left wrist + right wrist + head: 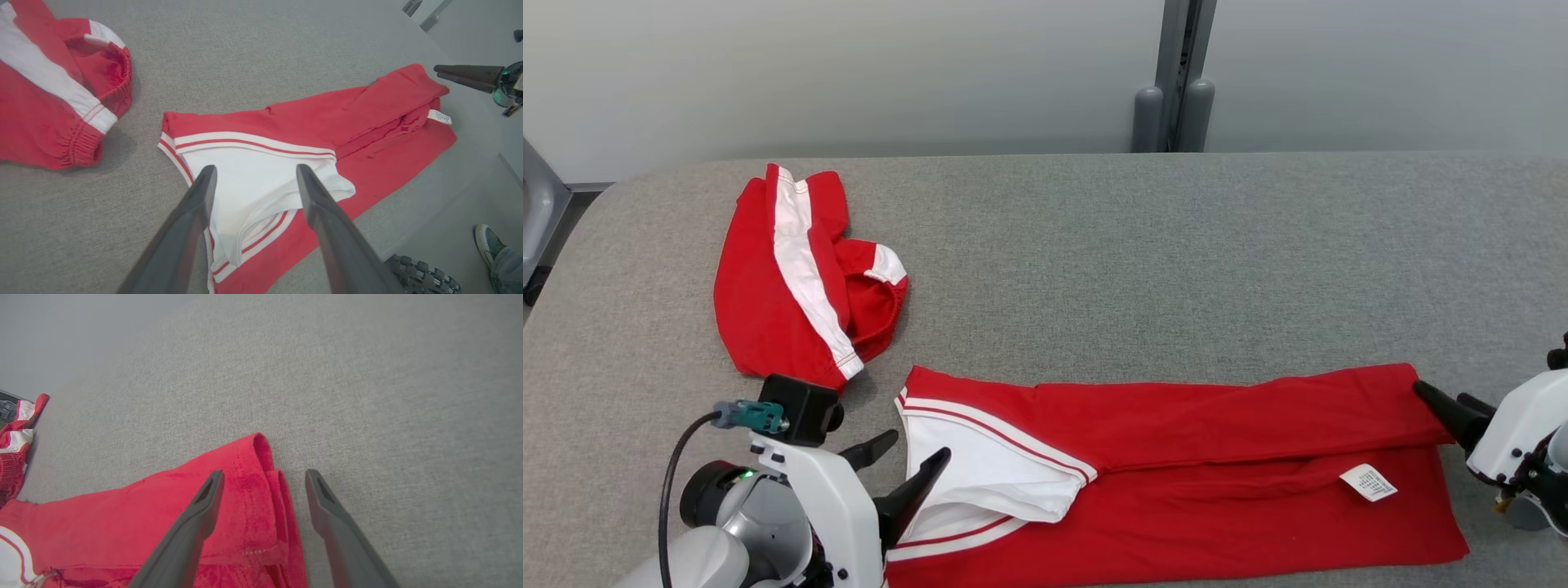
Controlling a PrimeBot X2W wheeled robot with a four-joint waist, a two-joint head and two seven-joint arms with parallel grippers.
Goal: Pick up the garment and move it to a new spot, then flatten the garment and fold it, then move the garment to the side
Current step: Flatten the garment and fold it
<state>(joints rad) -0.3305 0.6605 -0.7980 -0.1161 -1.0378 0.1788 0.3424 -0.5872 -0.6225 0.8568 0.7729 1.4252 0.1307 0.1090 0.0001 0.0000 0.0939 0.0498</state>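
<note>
The garment lies along the counter's near edge, half folded lengthwise. My left pincer is wide over its white-trimmed end, and my right pincer is wide astride the hem. It looks light and limp, likely to sag. I'd pinch all layers at the end corners.

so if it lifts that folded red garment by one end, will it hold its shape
Probably not. The garment lies in soft creases and rolled folds, so it likely droops and unfolds. It looks thin and light. Pushed, it would probably bunch on the rough table rather than slide.
</note>
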